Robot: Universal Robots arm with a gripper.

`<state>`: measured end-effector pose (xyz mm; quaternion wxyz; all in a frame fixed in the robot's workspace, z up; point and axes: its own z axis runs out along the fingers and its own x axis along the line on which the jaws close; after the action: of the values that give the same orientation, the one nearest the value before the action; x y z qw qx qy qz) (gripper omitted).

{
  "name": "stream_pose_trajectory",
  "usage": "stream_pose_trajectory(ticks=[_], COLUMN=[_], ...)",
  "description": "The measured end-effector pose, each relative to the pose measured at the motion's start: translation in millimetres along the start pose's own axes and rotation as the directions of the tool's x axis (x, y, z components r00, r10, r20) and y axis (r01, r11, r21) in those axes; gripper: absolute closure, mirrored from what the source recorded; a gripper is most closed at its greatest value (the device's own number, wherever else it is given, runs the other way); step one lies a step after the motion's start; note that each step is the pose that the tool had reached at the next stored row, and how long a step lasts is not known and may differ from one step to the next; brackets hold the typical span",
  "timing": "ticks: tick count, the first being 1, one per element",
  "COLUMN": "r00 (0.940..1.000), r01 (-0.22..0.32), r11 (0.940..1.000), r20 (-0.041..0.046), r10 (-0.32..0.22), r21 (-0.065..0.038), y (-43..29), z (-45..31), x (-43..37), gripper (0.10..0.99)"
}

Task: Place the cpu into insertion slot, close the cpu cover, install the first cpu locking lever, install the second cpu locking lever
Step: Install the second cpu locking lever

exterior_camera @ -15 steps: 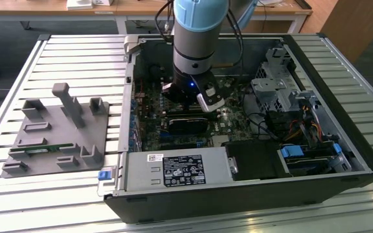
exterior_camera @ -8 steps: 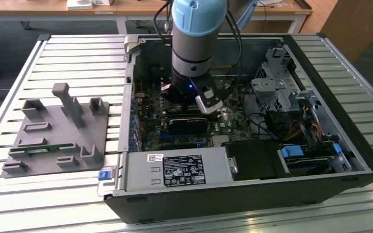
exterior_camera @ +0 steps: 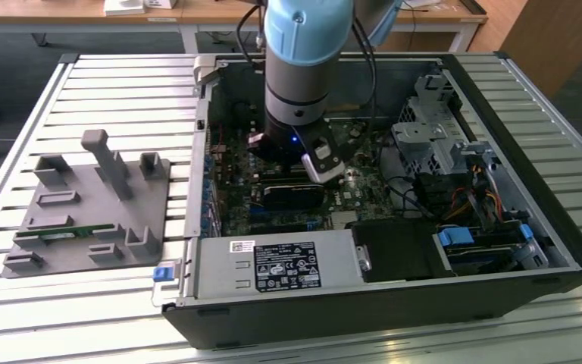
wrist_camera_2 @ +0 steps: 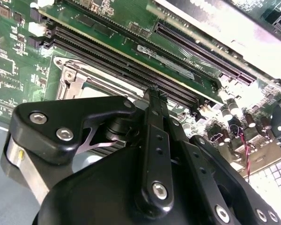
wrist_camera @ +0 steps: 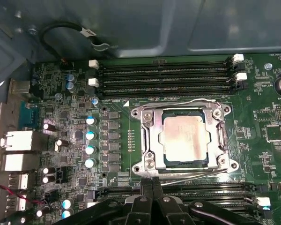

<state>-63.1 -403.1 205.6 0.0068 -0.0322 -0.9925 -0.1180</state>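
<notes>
silvery square cpu (wrist_camera: 184, 140), framed metal cpu cover (wrist_camera: 147, 136)

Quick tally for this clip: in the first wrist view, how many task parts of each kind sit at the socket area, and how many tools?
Silvery-grey square cpu: 1
Thin silvery metal cpu cover frame: 1
Black robot tool: 1
Total: 3
</notes>
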Motion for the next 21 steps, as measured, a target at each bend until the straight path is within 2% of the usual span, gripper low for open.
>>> stream_pose_trajectory(ticks=[7,14,15,18,21], r00=[1.0,1.0,1.0,1.0,1.0], r01=[0.0,0.0,0.0,0.0,0.0], r11=[0.9998,0.9989,0.9985,0.9978,0.9973], r20=[-0.0013,-0.0031,-0.0036,-0.0043,-0.0048], r10=[0.0,0.0,0.0,0.0,-0.001], r21=[-0.019,-0.047,-0.055,-0.067,-0.073], y=[-4.2,-6.2,-6.8,-7.6,-8.0], z=[0.7,5.2,7.0,9.5,10.9], x=[0.6,2.8,3.6,6.8,7.2], gripper=[0.98,0.98,0.98,0.98,0.98])
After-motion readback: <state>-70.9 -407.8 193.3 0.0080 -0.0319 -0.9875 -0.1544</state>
